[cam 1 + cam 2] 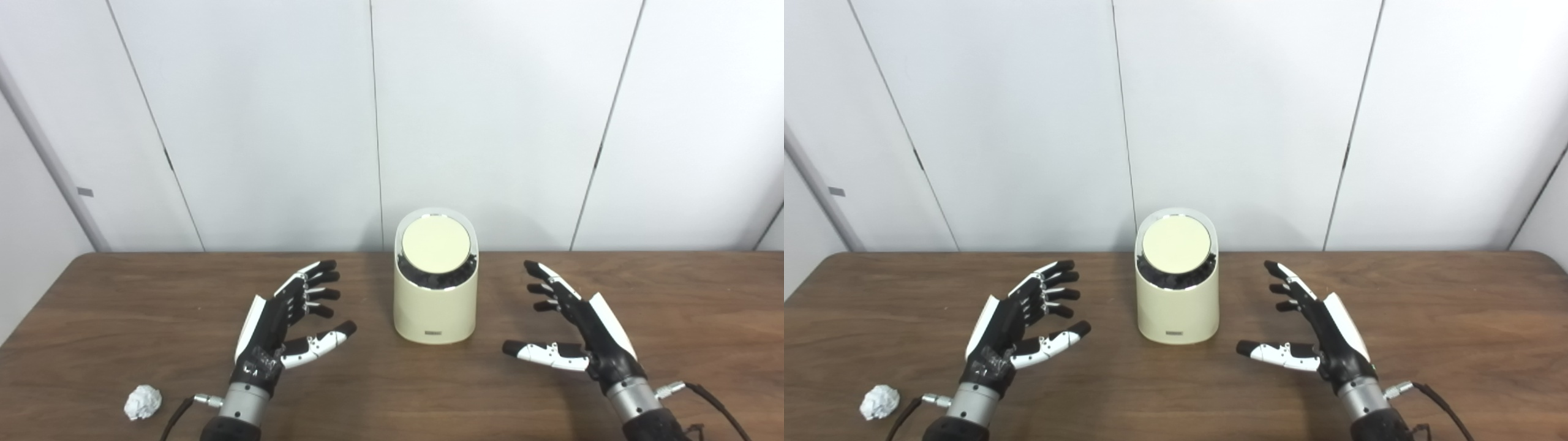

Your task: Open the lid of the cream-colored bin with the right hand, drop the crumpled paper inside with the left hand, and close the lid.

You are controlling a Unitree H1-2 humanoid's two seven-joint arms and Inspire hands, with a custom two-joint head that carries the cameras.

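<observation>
The cream-colored bin (435,306) stands upright mid-table, its round lid (435,243) shut and tilted toward me. My left hand (288,321) is open, held left of the bin and apart from it. My right hand (572,327) is open too, to the bin's right with a gap between them. A crumpled white paper ball (143,402) lies near the front left edge of the table, below and left of my left hand, touched by neither hand.
The brown wooden table (704,306) stretches wide on both sides. White wall panels (490,122) stand right behind the table's far edge, close behind the bin. Cables (713,398) trail from both wrists.
</observation>
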